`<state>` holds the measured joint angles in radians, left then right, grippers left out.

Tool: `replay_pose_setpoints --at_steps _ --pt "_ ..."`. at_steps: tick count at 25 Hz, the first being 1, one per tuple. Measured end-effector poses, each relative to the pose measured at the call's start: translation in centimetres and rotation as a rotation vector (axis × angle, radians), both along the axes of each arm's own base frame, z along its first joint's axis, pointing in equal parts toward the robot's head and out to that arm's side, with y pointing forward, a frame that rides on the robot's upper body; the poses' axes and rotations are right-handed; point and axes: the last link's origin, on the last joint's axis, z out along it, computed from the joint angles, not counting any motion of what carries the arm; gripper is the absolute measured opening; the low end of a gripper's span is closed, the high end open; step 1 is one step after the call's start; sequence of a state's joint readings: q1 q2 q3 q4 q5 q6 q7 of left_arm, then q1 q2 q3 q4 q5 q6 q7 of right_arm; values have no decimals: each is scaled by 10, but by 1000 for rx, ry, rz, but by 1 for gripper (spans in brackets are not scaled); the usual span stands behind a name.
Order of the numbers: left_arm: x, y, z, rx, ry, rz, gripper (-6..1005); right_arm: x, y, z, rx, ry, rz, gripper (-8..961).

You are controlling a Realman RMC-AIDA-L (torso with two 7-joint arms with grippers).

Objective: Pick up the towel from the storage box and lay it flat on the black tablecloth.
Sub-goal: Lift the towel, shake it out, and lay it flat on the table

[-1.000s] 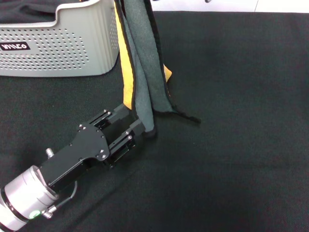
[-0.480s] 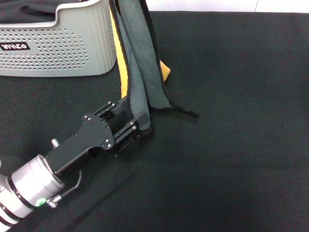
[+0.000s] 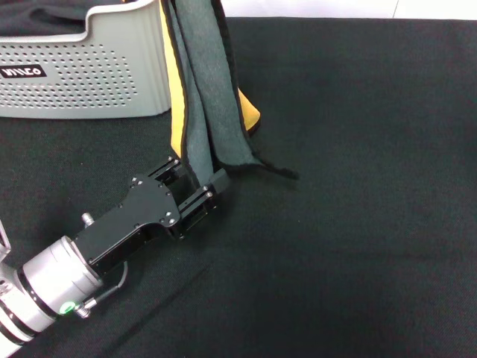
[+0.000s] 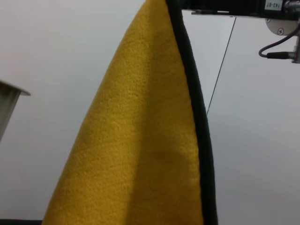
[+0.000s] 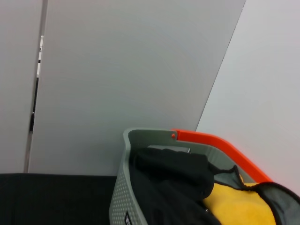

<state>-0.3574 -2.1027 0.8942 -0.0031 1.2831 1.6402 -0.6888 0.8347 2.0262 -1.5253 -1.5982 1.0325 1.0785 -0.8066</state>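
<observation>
The towel (image 3: 205, 97), grey-teal with a yellow face, hangs in a long fold from above the head view's top edge, beside the storage box (image 3: 82, 74). Its lower end hangs above the black tablecloth (image 3: 358, 224). My left gripper (image 3: 195, 177) lies low over the cloth, open, with its fingers either side of the towel's lower edge. The left wrist view is filled by the towel's yellow face (image 4: 140, 140), which runs up to the right gripper's black body (image 4: 220, 5). The right wrist view shows the towel (image 5: 243, 206) close by and the box (image 5: 123, 187).
A dark black fabric bundle (image 3: 37, 19) lies inside the box; it also shows in the right wrist view (image 5: 173, 173), under an orange rim piece (image 5: 220, 150). The tablecloth stretches wide to the right and front of the towel.
The hanging towel has swung left toward the box. My left gripper has moved slightly right and back, and its fingertips now show beside the towel's edge.
</observation>
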Motion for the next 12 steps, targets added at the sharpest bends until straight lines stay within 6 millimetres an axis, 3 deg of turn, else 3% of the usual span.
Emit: replay_pose_setpoints --at_steps 12 --pt "-5 3 -3 -31 4 52 565 -3 3 6 34 19 17 5"
